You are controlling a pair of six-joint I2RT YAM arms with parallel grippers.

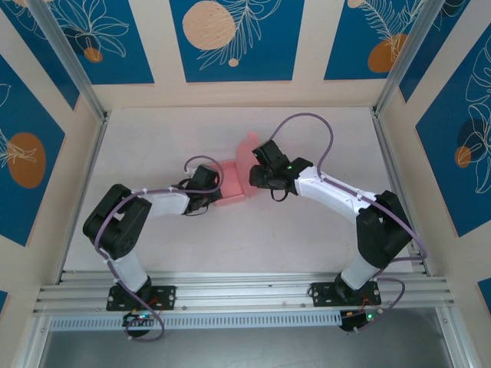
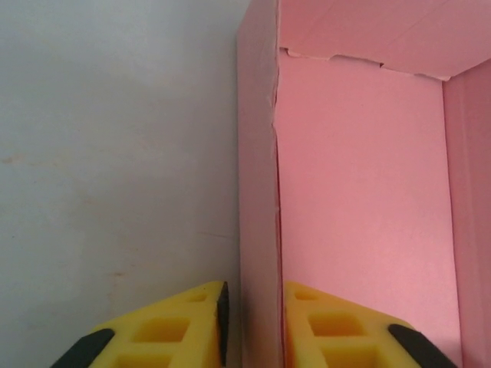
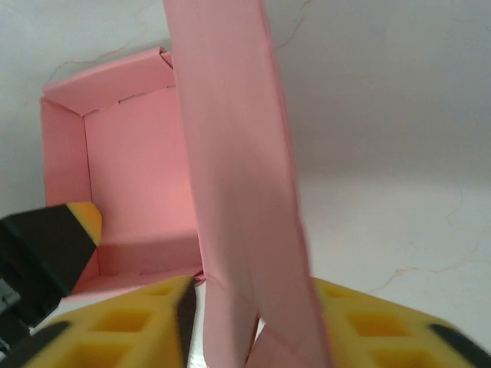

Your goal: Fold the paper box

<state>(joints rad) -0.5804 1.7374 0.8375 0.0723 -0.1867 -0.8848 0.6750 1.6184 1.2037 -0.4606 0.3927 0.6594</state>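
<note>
Trouble if we tug: right gripper (image 3: pixel 252 295) is closing on the paper box's upright flap (image 3: pixel 230 153), left gripper (image 2: pixel 255 295) narrow astride a wall (image 2: pixel 257 153), hold unclear, and card could buckle.

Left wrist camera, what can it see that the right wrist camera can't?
Left wrist: the left pincer straddling one wall of the box, with a ragged crease running up that corner. Right wrist: the right pincer around a tall raised flap, with the open box behind it. Both: pink card, yellow fingers and the pale table.
</note>
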